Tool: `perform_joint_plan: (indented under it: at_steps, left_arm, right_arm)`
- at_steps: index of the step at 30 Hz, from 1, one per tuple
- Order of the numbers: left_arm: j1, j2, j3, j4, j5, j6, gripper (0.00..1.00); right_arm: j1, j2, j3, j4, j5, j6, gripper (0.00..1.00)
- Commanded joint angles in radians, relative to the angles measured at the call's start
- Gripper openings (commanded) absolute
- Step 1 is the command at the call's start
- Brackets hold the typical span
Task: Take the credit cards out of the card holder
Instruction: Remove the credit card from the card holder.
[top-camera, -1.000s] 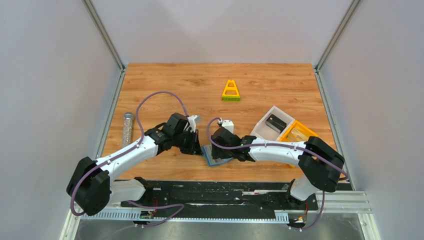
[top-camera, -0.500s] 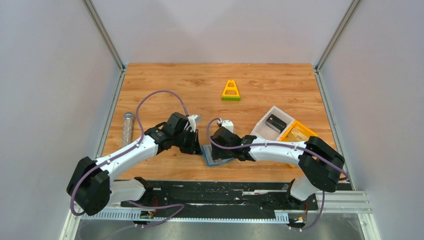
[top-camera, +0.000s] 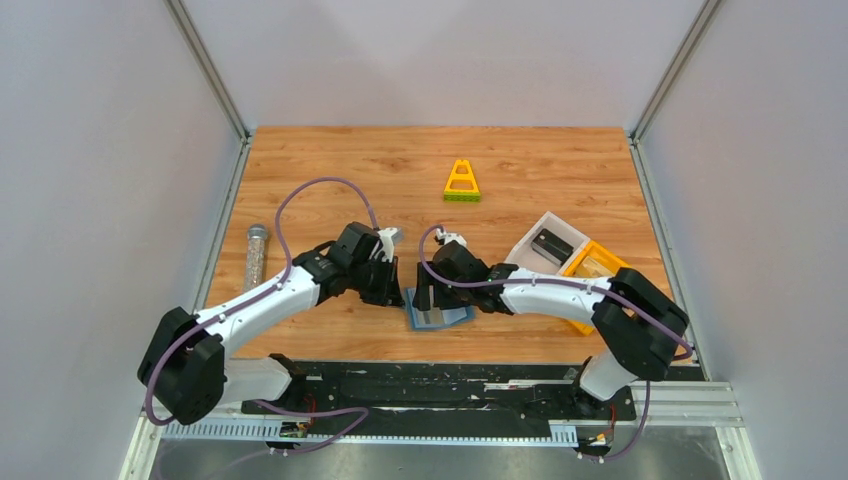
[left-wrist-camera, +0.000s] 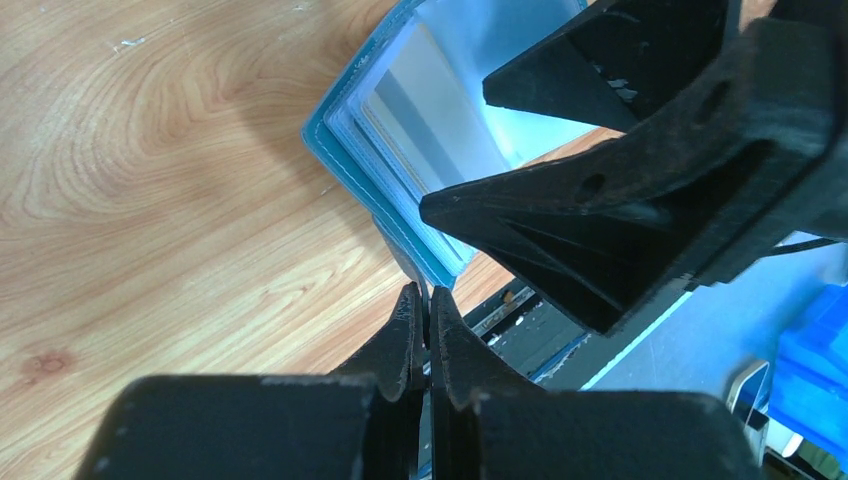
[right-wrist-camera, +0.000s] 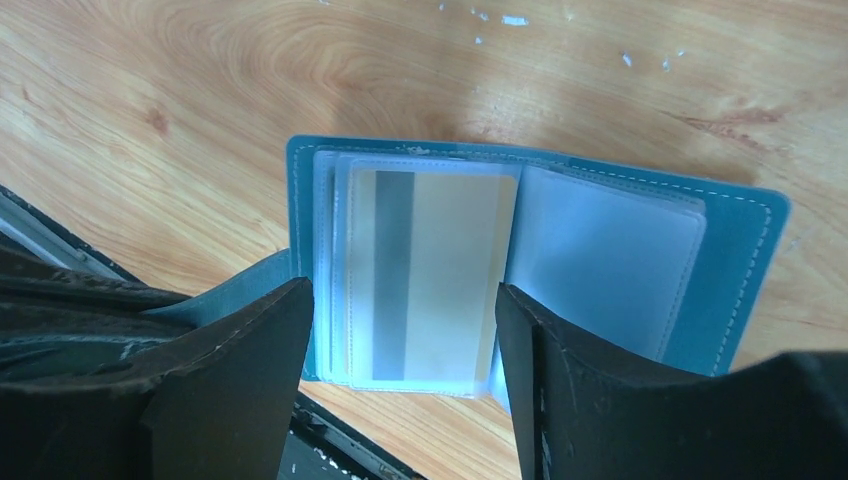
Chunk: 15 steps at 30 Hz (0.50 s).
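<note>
The card holder (right-wrist-camera: 742, 262), a slate-blue wallet, lies open on the wood near the front edge, seen from above as a blue patch (top-camera: 452, 318). Clear plastic sleeves fan from its spine. One sleeve holds a pale credit card (right-wrist-camera: 440, 262) with a grey stripe. My right gripper (right-wrist-camera: 402, 288) hangs open just above the sleeves, one finger on each side of that card, holding nothing. My left gripper (left-wrist-camera: 428, 294) is shut on the holder's tab at its left edge. In the top view the two grippers, left (top-camera: 397, 294) and right (top-camera: 428, 298), meet over the holder.
A white bin (top-camera: 528, 250) with a dark flat card-like thing (top-camera: 552, 245) and a yellow bin (top-camera: 592, 266) stand to the right. A yellow triangular piece (top-camera: 461, 182) sits further back. A grey tube (top-camera: 256, 256) lies at the left edge. The black base rail (top-camera: 450, 385) runs just in front.
My right gripper has opened wider over the open holder. The left gripper has kept its grip on the tab in the same place.
</note>
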Motion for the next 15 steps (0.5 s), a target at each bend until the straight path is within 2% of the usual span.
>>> perform_joint_plan:
  at_steps: [1, 5, 10, 15]
  left_arm:
    - [0.004, 0.011, 0.045, 0.005, 0.000, 0.011, 0.00]
    - [0.003, 0.015, 0.049, 0.003, -0.001, 0.011, 0.00]
    - [0.003, 0.014, 0.059, -0.008, -0.009, 0.016, 0.00]
    - [0.004, 0.014, 0.068, -0.020, -0.015, 0.022, 0.00]
  right_arm:
    - [-0.007, 0.050, -0.010, 0.071, -0.065, -0.013, 0.69]
    - [-0.008, 0.070, -0.018, 0.069, -0.053, 0.003, 0.68]
    - [-0.008, 0.069, -0.027, 0.023, 0.034, 0.022, 0.56]
    - [-0.005, 0.036, -0.035, -0.004, 0.072, 0.033, 0.62]
